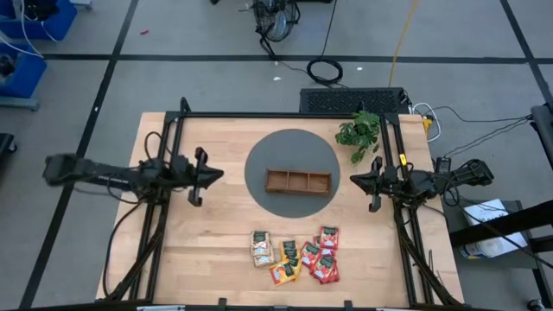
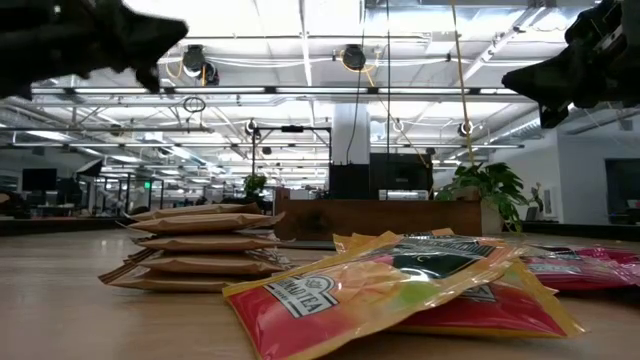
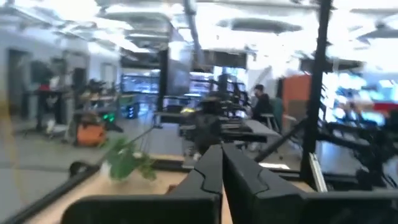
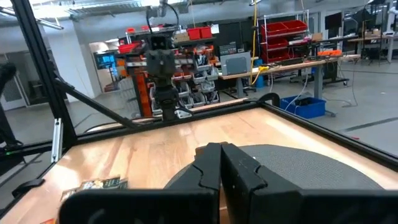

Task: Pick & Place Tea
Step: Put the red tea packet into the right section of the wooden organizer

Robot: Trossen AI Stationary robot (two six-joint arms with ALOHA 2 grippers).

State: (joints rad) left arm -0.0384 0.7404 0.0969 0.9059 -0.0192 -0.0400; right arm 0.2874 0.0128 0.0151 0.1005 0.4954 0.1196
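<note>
Several tea sachets [image 1: 295,257] lie flat in a loose heap near the table's near edge: beige ones [image 2: 200,245] stacked at the left, orange-yellow ones overlapping in the middle, red ones [image 1: 324,257] in a pile at the right. My left gripper [image 1: 219,175] hangs shut over the table's left side, clear of the table, its fingers [image 3: 217,163] together with nothing between them. My right gripper [image 1: 353,180] is also shut and bare, raised over the right side, its fingers [image 4: 219,160] pointing level toward the table's middle. Both are far from the tea.
A brown wooden three-compartment tray [image 1: 298,181] stands on a round grey mat [image 1: 292,147] at the table's middle. A green plant [image 1: 359,131] is at the far right. Black frame bars [image 1: 177,138] run along both sides. Bare wood lies between tray and sachets.
</note>
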